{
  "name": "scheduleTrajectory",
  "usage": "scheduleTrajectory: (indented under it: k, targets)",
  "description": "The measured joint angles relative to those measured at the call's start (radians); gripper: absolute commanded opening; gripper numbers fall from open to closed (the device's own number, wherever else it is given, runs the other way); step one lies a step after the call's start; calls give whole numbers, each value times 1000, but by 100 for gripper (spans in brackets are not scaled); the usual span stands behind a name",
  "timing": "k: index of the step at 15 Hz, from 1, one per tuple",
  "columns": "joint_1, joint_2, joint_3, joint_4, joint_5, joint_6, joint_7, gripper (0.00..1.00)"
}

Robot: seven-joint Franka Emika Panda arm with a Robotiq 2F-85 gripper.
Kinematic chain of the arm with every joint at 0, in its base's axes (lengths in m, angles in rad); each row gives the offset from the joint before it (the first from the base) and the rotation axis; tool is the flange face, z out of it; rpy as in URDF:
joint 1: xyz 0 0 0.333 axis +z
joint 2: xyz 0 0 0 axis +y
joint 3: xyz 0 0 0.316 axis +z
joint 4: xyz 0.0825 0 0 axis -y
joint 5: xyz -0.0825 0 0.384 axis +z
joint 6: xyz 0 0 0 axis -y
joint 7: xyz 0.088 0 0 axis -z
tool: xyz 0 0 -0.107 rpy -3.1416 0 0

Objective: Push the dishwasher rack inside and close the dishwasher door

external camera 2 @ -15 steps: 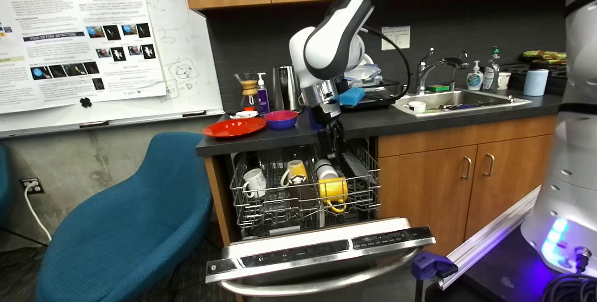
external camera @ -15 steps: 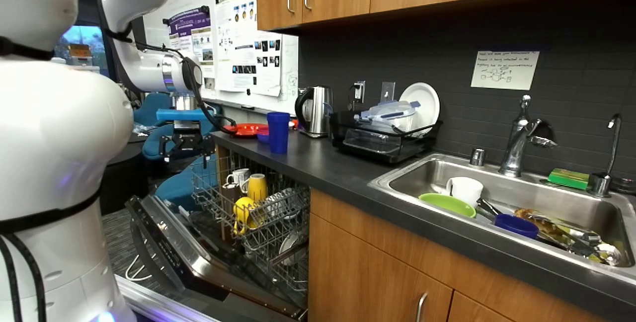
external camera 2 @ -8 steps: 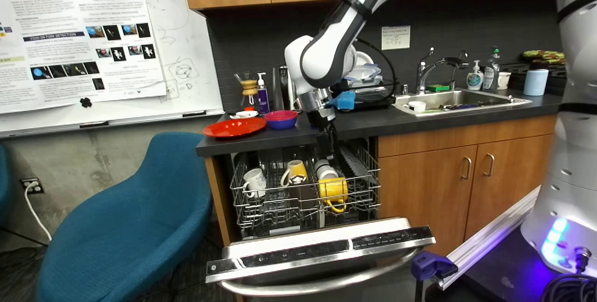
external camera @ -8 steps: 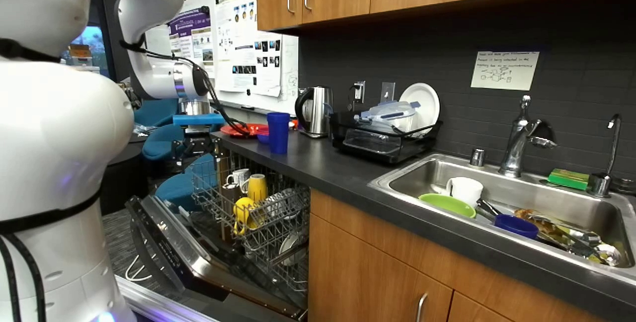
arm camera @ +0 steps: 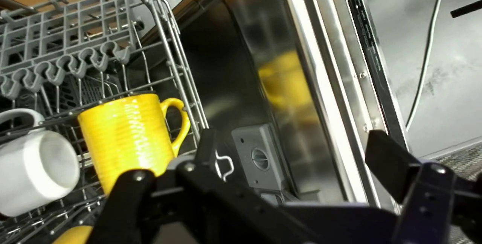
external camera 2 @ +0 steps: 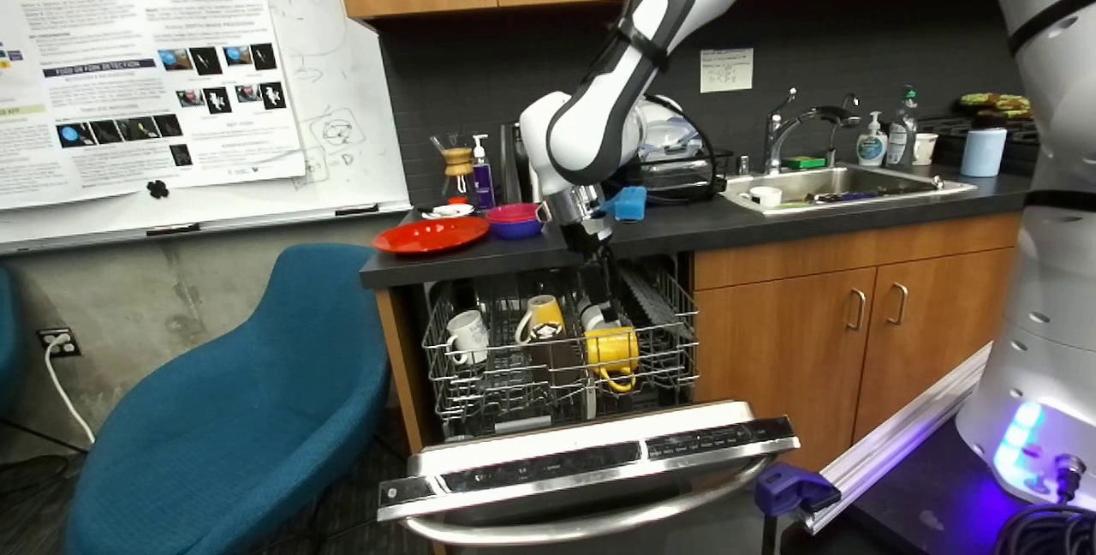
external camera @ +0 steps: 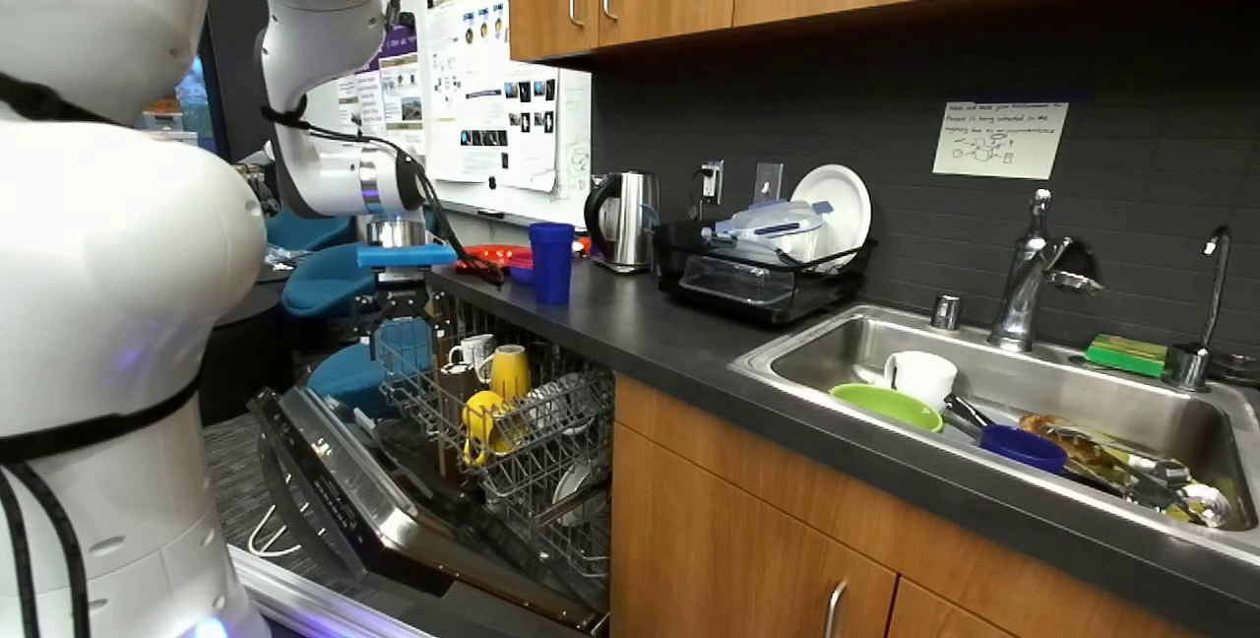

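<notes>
Wrist view has the black, jointed two-finger end effector [arm camera: 295,150] right up front, fingers spread wide apart. Just past it there's a glossy yellow mug [arm camera: 126,134] and a tilted white cup [arm camera: 41,172], both in the wide grey metal-wire dishwasher rack [arm camera: 170,57], then the shiny stainless-steel dishwasher door [arm camera: 241,59]. In both exterior views the door's hanging partway down at a slant and the rack's sticking out from under the dark grey surface [external camera: 635,323], end effector above the rack, can't tell if they touch. Farther back on the surface there's a round red plate [external camera 2: 431,235]
</notes>
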Motion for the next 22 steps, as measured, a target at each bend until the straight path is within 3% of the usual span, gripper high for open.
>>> scheduleTrajectory:
  k: [10,22]
  targets:
    - [20,112,-10,34,-39,1,-31,100]
    - [19,203,-10,113,3,-76,-39,100]
